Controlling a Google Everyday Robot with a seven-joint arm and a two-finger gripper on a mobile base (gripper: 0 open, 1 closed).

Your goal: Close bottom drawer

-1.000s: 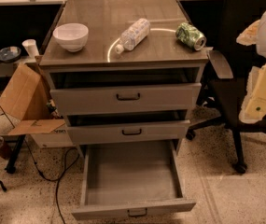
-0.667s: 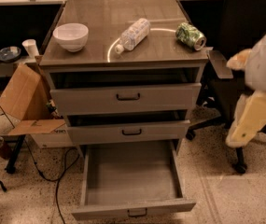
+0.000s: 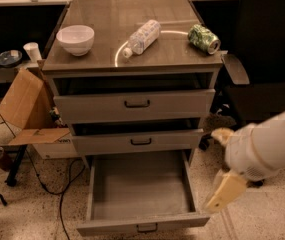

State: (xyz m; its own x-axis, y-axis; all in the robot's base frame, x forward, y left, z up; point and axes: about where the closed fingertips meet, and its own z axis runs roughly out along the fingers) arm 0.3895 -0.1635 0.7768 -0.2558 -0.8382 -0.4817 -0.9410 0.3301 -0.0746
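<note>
The bottom drawer [image 3: 139, 186] of the grey metal cabinet [image 3: 132, 64] is pulled far out. It is a wide shallow tray with nothing inside, and its small dark bar handle [image 3: 147, 228] sits on the front panel at the lower edge of the view. My gripper [image 3: 225, 190], cream-coloured on a white arm, hangs low at the right. It is just beside the drawer's right front corner and apart from it.
The top drawer [image 3: 134, 104] and middle drawer [image 3: 138, 141] stand slightly out. On the cabinet top are a white bowl [image 3: 75, 38], a lying water bottle [image 3: 142, 36] and a green can [image 3: 203, 38]. A black chair [image 3: 267, 59] is right, an open cardboard box [image 3: 24, 109] and floor cables left.
My arm has swung down and to the left, from the right edge at cabinet-top height to beside the bottom drawer's right front corner. The drawers have not moved.
</note>
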